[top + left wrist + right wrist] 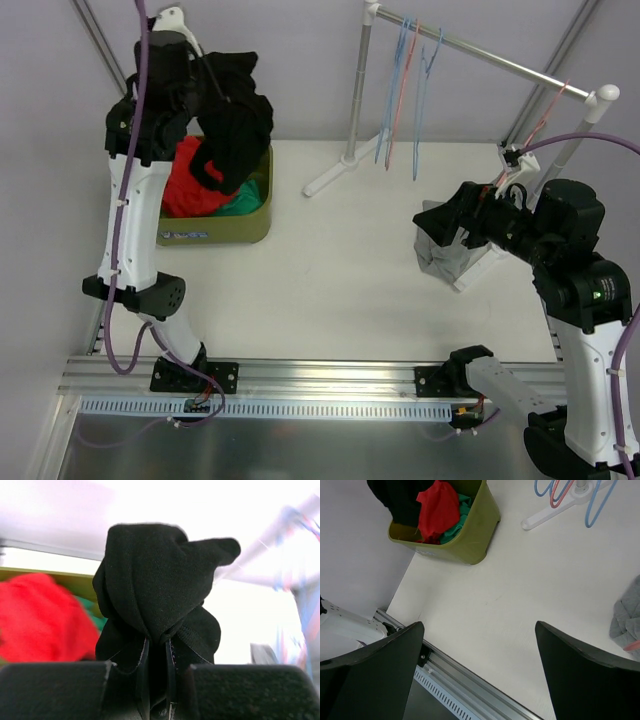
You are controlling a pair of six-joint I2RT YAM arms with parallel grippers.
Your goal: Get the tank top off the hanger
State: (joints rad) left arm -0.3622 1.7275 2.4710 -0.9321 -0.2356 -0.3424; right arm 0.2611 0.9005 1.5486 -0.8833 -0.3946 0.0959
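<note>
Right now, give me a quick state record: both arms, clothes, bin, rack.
left fingers: shut on black cloth garment, held over the bin
right fingers: open, empty
olive-green plastic bin: holds red cloth and green cloth
grey fabric garment: on the white table, right side; cannot tell if a hanger is inside
white clothes rack: blue and pink hangers hanging, bare

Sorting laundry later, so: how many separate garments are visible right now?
4: black garment in the left gripper, red garment and green garment in the bin, grey garment near the right gripper. The bin may hide more.
</note>
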